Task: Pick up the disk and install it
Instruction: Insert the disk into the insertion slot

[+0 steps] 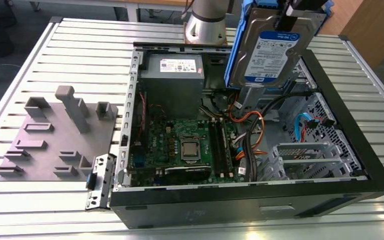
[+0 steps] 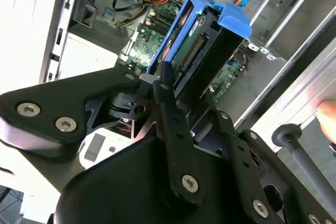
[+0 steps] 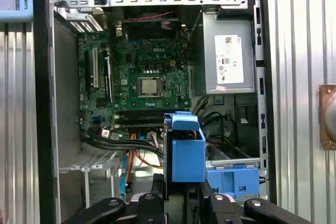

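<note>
hand [image 2: 185,98]: grasping the disk [image 1: 272,55]
disk: upright, lifted above the open computer case [image 1: 245,200]
computer case: lying on the tabletop [image 1: 78,55]

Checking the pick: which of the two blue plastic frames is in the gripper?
The one railing the silver, white-and-blue-labelled disk, clamped by the gripper above the open black computer case. The other, a smaller blue plastic bracket, sits inside the case.

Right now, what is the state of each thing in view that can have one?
disk: in the air, nearly upright, above the computer case, not yet installed.
pincer: shut on the disk.
computer case: lying on its side, side panel off, inside exposed.
processor: bare, no cooler on it.
</note>
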Controlling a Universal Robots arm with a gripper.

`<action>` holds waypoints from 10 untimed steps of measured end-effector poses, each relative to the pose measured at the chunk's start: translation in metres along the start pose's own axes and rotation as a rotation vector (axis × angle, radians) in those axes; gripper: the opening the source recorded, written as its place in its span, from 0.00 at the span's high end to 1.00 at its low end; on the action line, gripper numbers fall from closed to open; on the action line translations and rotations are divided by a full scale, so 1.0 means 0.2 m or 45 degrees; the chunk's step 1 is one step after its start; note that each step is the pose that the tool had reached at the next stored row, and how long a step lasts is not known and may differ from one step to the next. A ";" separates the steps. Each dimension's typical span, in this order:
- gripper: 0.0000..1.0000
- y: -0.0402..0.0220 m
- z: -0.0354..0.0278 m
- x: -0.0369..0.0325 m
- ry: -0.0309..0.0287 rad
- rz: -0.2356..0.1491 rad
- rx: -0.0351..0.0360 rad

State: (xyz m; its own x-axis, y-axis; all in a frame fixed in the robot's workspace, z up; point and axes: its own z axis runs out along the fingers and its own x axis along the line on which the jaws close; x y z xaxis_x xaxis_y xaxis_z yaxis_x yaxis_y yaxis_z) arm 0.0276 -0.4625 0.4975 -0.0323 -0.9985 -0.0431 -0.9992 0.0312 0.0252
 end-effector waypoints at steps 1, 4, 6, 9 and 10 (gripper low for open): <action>0.65 0.000 0.000 0.011 0.0000 0.000 0.0000; 0.65 -0.001 -0.002 0.042 0.0002 0.000 0.0000; 0.65 -0.002 -0.003 0.064 0.0000 0.000 0.0000; 0.65 -0.003 -0.004 0.097 0.0000 0.000 0.0000; 0.65 -0.003 -0.005 0.107 0.0001 0.000 0.0000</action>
State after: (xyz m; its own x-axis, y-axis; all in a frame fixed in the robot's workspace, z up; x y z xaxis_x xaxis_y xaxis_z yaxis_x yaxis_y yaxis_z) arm 0.0276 -0.4840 0.4975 -0.0323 -0.9986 -0.0430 -0.9992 0.0313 0.0253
